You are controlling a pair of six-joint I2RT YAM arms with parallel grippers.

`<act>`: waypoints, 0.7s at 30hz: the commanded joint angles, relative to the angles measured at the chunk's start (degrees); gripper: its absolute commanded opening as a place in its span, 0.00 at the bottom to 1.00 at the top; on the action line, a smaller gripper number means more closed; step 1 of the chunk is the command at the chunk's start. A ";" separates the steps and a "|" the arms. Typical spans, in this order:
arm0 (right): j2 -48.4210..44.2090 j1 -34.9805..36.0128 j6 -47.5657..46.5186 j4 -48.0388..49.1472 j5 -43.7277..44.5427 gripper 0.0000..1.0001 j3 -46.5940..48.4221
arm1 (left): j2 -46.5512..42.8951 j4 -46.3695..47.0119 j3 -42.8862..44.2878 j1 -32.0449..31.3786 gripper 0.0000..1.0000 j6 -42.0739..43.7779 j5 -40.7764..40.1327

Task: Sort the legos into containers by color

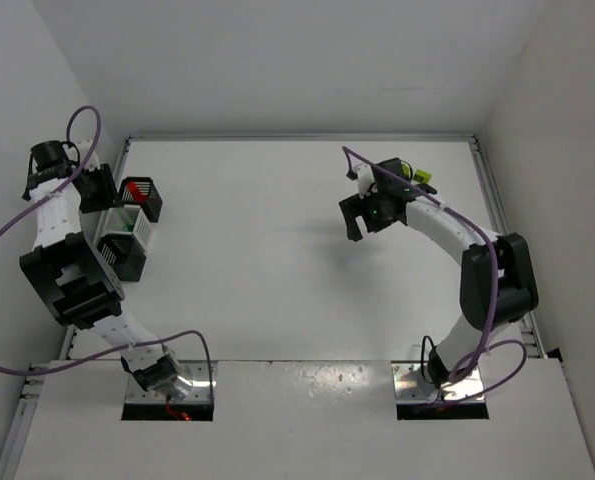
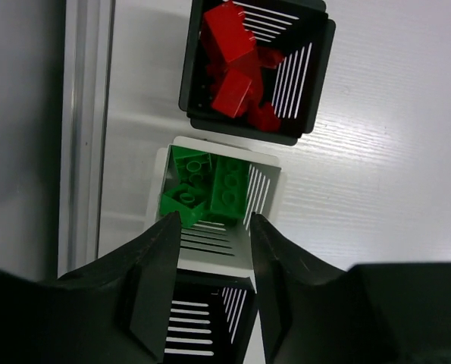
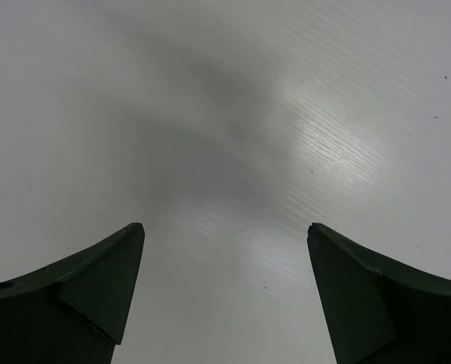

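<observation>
Left gripper (image 2: 214, 220) hangs over the near edge of the white bin (image 2: 264, 196), jaws partly parted, nothing between them. Right gripper (image 3: 225, 231) stands wide and empty over bare table (image 3: 210, 91), right of centre.

Progress, as judged:
- Red legos (image 2: 233, 68) heaped in the far black bin (image 2: 310, 91). Looks done.
- Dark green legos (image 2: 229, 186) lie in the white bin, several piled loosely, studs showing.
- Near black bin (image 2: 202, 318): the part visible between my fingers shows no brick; the rest is hidden.
- Two yellow-green pieces show beside my right wrist, well apart from the bins. Probably the legos left to sort.

All three bins sit in a row at the table's left edge.
</observation>
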 commanded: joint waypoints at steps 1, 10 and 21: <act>0.50 -3.00 2.79 -0.35 -1.91 0.89 2.58 | -1.46 1.84 -0.15 0.67 0.47 -0.81 -0.72; 5.83 -16.53 4.82 0.10 2.65 0.85 12.93 | -21.93 8.52 -2.52 -2.90 0.69 -0.47 17.22; 28.26 -25.59 -5.10 -5.45 -1.01 0.77 43.51 | -31.69 8.52 -5.16 -14.18 1.00 -2.74 24.22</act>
